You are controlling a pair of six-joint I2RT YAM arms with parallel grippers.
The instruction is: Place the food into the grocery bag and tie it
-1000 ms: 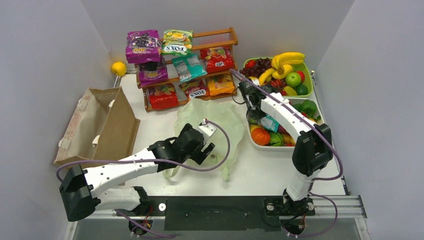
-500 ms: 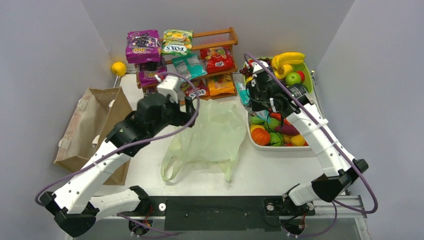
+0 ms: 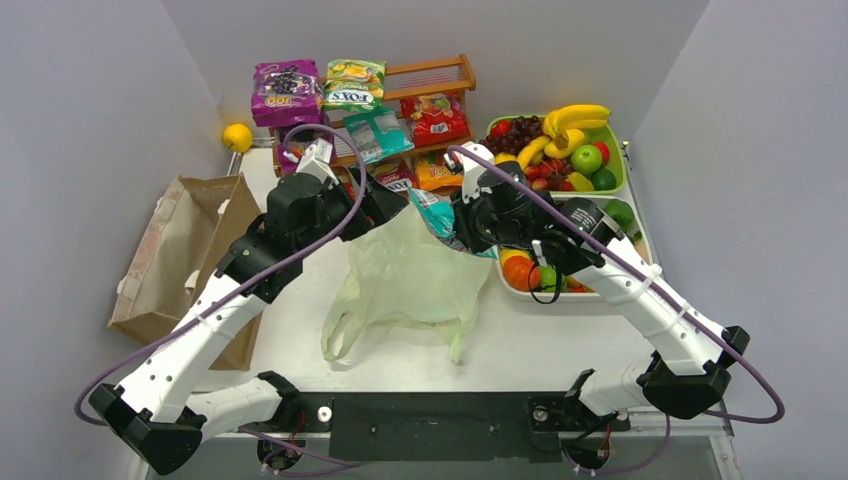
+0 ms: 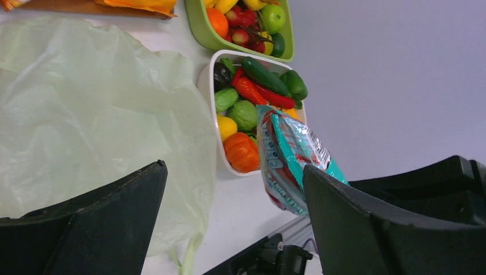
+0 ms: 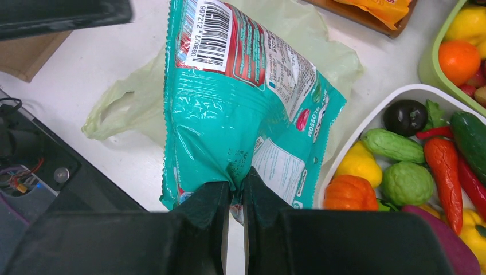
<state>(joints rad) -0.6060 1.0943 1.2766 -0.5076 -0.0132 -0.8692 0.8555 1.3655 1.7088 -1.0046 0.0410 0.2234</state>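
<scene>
The pale green grocery bag (image 3: 410,280) lies on the table, its top edge bunched up near my left gripper (image 3: 385,205). In the left wrist view my left gripper (image 4: 234,166) is wide open with nothing between the jaws, and the bag (image 4: 86,103) lies below and to the left. My right gripper (image 3: 455,228) is shut on a teal snack packet (image 3: 433,210) and holds it above the bag's top right part. In the right wrist view the jaws (image 5: 236,186) pinch the packet's (image 5: 229,103) lower edge over the bag (image 5: 132,103).
A wooden rack (image 3: 440,75) of snack packets stands at the back. A green fruit tray (image 3: 622,160) and a white vegetable tray (image 3: 540,296) sit at the right. A brown paper bag (image 3: 200,260) lies at the left, with a yellow ball (image 3: 237,136) behind it.
My right gripper has carried the teal packet left from the trays to above the bag. My left gripper has moved up and back toward the bag's top edge, and the bag has bunched up there.
</scene>
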